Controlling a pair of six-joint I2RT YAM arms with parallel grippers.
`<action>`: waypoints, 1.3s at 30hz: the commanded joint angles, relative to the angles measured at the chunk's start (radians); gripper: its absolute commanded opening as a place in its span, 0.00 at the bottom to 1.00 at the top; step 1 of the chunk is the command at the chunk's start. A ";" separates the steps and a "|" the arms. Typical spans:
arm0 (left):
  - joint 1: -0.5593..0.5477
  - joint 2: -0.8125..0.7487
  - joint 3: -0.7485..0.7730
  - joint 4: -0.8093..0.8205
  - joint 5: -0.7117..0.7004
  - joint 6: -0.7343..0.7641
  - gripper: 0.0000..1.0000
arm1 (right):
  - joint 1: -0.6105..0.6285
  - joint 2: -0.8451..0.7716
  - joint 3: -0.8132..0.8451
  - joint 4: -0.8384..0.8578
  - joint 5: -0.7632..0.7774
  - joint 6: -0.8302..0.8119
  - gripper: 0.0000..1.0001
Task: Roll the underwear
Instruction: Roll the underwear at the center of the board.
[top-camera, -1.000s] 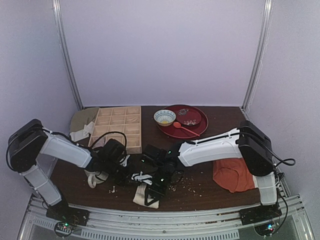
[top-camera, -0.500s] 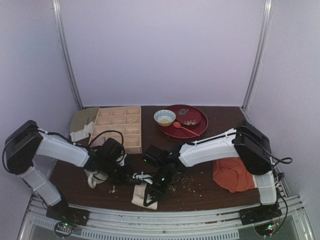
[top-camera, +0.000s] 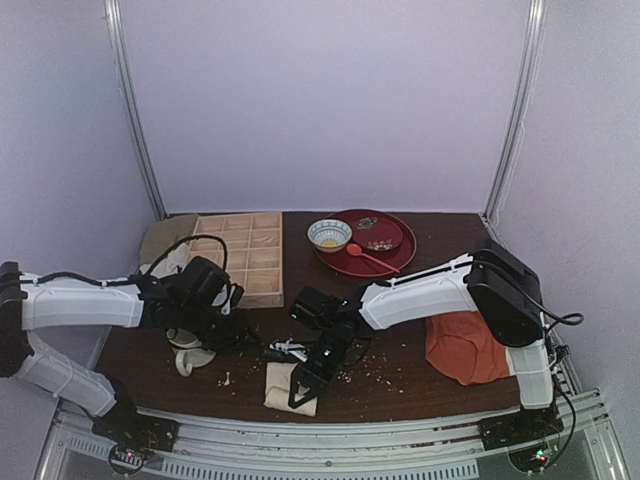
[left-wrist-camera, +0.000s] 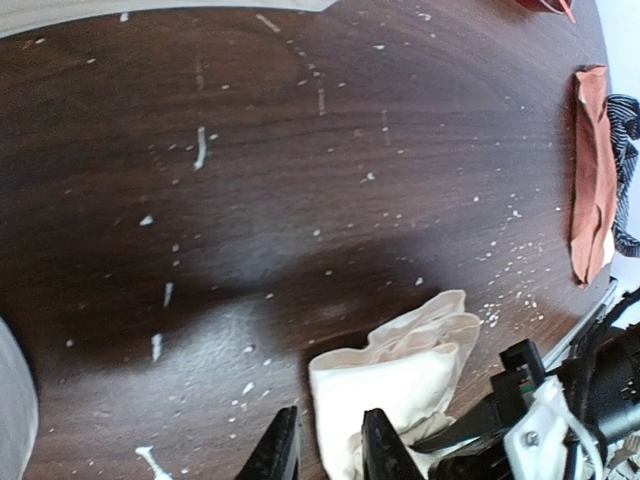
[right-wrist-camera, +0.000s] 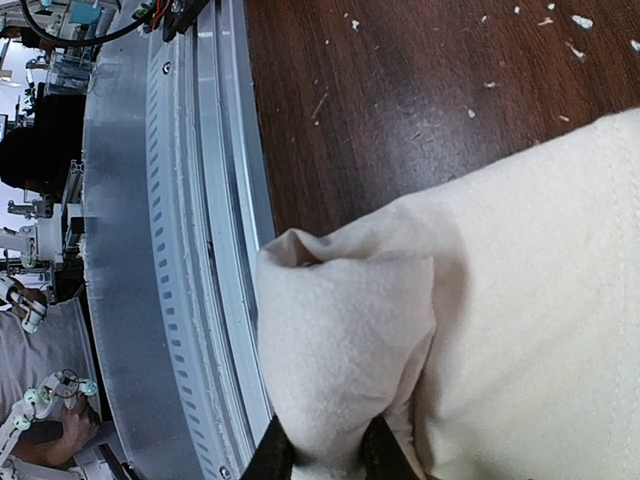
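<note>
- The underwear (top-camera: 286, 386) lies bunched in a cream heap at the near edge of the worktop (top-camera: 400, 385), just beside the slotted metal rail (top-camera: 340, 428) along the front.
- The right claw (right-wrist-camera: 326, 456) is clenched on a fold of the underwear. In the right wrist view the fabric puffs out above the two fingertips, and the fold reaches almost to the line where wood meets rail.
- The left claw (left-wrist-camera: 325, 452) is released, its two fingers standing apart with nothing gripped. It hangs above the left edge of the heap.
- The left arm stretches in from the left side, above a pale mug (top-camera: 186, 357) that stands on the wood.
- Bare dark wood, speckled with pale crumbs (left-wrist-camera: 165, 292), runs from the heap back to the wooden compartment tray (top-camera: 240, 255).
- There is more open wood to the right, between the heap and the orange-red garment (top-camera: 465, 348) near the right edge.
- A dark striped cloth (left-wrist-camera: 626, 170) shows just beyond that garment in the left wrist view.
- At the back stand a small patterned bowl (top-camera: 329, 234) and a red plate (top-camera: 395, 258), well apart from the underwear.
- The right arm crosses the middle of the worktop, from its base at the right down to the heap.
</note>
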 joint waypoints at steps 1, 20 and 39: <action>0.007 -0.055 -0.003 -0.072 -0.056 0.003 0.30 | -0.014 0.079 -0.015 -0.108 0.168 0.012 0.00; 0.007 -0.365 -0.159 -0.065 0.012 -0.016 0.34 | -0.019 0.229 0.171 -0.260 0.137 0.030 0.00; -0.132 -0.254 -0.394 0.399 0.176 -0.136 0.47 | -0.044 0.304 0.207 -0.247 0.085 0.025 0.00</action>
